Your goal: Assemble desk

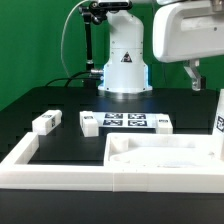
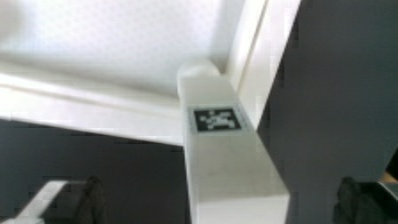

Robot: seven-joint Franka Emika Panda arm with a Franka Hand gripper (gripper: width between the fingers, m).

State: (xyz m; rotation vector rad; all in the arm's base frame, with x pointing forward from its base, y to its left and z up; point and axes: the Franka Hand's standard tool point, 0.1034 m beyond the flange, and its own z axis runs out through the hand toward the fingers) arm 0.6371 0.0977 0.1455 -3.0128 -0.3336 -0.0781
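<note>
The gripper (image 1: 197, 78) hangs with its jaws spread wide, fingers (image 2: 50, 200) on either side of a tagged leg (image 2: 222, 130) and not touching it. The desk panel (image 1: 165, 155) lies up front by the white rim (image 1: 20, 160). Another leg (image 1: 46, 122) and the marker board (image 1: 125, 122) sit on the black table (image 1: 70, 100), with a green backdrop (image 1: 30, 40) behind.

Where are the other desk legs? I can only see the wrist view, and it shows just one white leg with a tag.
Observer: Another small leg lies on the black table, toward the exterior view's left.
Operator: What is in the middle?
Observer: The marker board lies flat in front of the robot's base.
Operator: Is the gripper down on the table?
Observer: No, the gripper hangs well above it, toward the exterior view's right.
</note>
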